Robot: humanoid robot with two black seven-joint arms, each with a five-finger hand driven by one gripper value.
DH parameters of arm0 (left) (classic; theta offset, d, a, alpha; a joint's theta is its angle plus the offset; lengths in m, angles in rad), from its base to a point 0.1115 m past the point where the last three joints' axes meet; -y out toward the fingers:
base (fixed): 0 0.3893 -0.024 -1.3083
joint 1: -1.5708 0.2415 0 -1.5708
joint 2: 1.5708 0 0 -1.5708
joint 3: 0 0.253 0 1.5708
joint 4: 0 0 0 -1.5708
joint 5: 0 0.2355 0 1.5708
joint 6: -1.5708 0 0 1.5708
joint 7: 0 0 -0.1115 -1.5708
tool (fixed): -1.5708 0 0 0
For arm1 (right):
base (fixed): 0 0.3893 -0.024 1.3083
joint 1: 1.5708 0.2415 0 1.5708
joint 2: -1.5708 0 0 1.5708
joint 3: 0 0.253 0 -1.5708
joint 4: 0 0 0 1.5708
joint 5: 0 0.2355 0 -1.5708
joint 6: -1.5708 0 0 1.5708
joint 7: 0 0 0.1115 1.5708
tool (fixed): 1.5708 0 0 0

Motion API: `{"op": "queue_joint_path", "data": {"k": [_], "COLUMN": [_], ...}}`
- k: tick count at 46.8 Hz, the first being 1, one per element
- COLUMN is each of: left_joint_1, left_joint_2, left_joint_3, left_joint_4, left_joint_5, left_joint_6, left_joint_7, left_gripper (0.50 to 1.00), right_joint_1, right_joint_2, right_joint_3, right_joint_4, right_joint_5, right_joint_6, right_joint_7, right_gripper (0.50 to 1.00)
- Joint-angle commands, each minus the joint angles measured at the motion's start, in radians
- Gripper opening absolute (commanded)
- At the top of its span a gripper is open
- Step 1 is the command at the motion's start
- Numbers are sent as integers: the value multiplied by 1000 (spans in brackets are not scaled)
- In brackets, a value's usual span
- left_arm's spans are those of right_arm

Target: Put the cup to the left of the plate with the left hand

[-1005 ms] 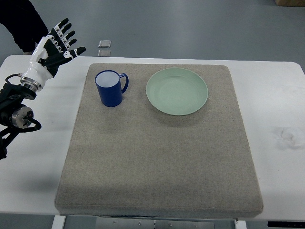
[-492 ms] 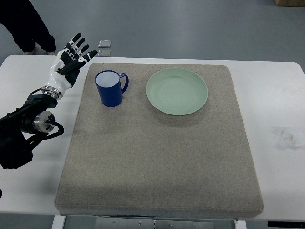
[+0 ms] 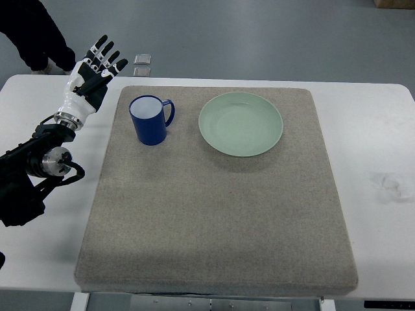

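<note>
A blue cup [image 3: 150, 120] with a white inside stands upright on the grey mat [image 3: 214, 214], its handle pointing right. The pale green plate [image 3: 240, 123] lies to the cup's right, a small gap between them. My left hand [image 3: 93, 72] hovers over the white table at the mat's upper left corner, left of the cup and apart from it. Its fingers are spread and hold nothing. The left arm [image 3: 35, 165] comes in from the left edge. The right arm does not show.
The mat lies on a white table [image 3: 382, 129]. Two small square objects [image 3: 142, 65] sit on the floor beyond the table's far edge. A person's dark sleeve or leg [image 3: 32, 32] shows at the top left corner.
My left hand swung right and down toward the mat's corner, then drew back slightly to the left. Cup and plate have not moved.
</note>
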Motion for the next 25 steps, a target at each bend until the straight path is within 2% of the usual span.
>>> {"op": "queue_joint_path", "data": {"k": [1, 25], "left_joint_1": [0, 8], "left_joint_2": [0, -25], "left_joint_3": [0, 3], "left_joint_4": [0, -10], "left_joint_5": [1, -2], "left_joint_6": [2, 3], "left_joint_7": [1, 1], "left_gripper": [996, 994], "right_joint_1": [0, 0], "right_joint_2": [0, 0], "right_joint_3": [0, 0], "right_joint_4": [0, 12], "right_joint_5": [0, -3], "right_joint_6": [0, 12], "right_joint_7": [-1, -2], "right_gripper": [932, 932]}}
